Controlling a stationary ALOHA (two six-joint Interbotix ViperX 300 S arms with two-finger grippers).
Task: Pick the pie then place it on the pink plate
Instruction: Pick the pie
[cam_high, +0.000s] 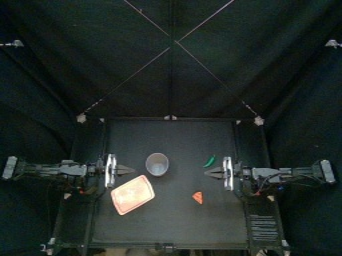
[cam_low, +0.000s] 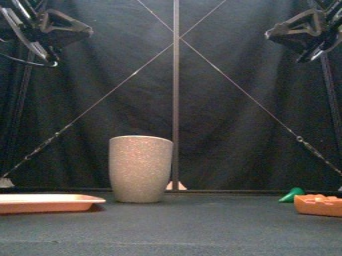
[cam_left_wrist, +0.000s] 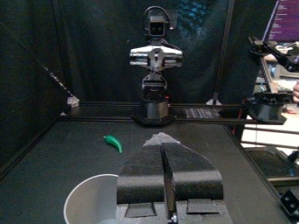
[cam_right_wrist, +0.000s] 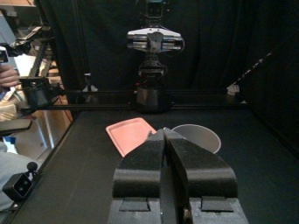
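The grey speckled cup is seen standing upright near the middle of the table. The pie, a small orange wedge, is found lying flat to the front and right of the cup, well apart from it and from both grippers. The pink plate is laid flat to the front and left of the cup, near it but not touching. A small green toy is set to the right of the cup, a little further back than the pie. The left gripper is held to the left of the cup and the right gripper to the right of it, beyond the green toy. Both are raised above the table. In each wrist view the two jaws are seen clenched flat against each other, gripping no object.
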